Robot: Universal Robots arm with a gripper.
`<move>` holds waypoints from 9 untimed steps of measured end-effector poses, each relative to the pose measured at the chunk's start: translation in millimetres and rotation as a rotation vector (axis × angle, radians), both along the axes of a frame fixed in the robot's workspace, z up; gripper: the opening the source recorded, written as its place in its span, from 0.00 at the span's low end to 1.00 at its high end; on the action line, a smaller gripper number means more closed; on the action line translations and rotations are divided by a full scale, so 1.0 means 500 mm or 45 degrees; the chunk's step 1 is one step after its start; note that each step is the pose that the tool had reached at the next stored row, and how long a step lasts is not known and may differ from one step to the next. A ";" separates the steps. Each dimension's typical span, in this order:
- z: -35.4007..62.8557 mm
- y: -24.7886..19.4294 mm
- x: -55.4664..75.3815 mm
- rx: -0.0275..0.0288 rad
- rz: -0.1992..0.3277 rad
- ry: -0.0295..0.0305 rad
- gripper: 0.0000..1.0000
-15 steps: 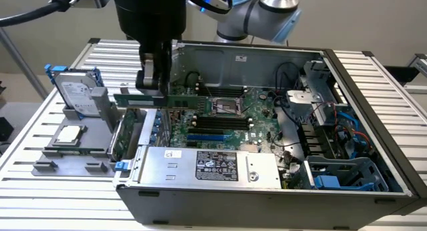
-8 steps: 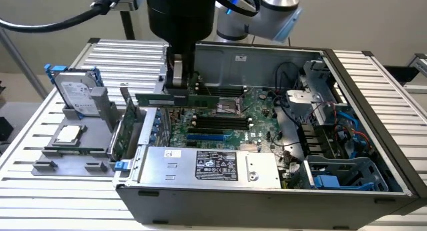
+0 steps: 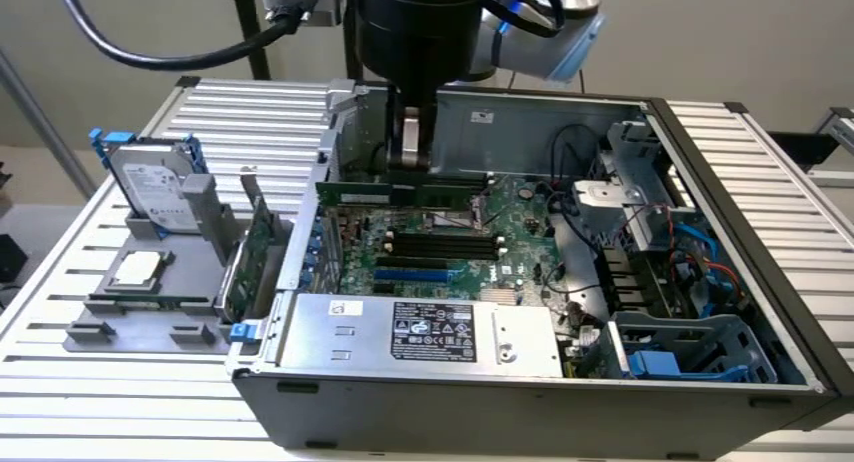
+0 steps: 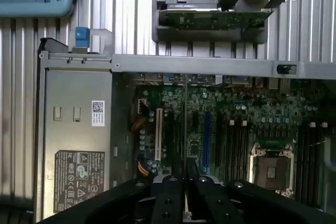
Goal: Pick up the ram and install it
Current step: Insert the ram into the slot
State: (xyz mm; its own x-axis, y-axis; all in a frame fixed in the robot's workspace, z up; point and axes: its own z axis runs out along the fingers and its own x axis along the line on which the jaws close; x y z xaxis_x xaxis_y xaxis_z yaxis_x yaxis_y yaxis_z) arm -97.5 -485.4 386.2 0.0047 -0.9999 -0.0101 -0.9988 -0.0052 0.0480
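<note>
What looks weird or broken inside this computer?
Nothing looks broken or spilled. One thing out of its place is the ram, a green stick held in the gripper over the motherboard, not plugged into it.

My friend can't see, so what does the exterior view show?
The gripper holds the ram level, over the motherboard inside an open computer case. A hard drive stands in a grey holder on the exterior view's left.

Green ram (image 3: pixel 360 193), green mobo (image 3: pixel 523 210), grey ribbed table (image 3: pixel 761 192), blue HDD bracket (image 3: pixel 114 139).
</note>
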 end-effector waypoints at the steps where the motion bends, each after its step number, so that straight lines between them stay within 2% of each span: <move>1: -0.003 0.0061 0.007 -0.0001 0.000 0.0001 0.00; 5: -0.015 0.0333 0.029 0.0000 0.000 0.0001 0.00; 9: -0.030 0.0662 0.046 -0.0001 0.000 0.0002 0.00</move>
State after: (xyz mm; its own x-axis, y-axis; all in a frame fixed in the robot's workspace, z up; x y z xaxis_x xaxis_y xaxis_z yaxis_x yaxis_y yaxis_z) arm -74.6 -452.3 371.3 0.0045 -0.9999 -0.0101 -0.9988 -0.0050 0.0481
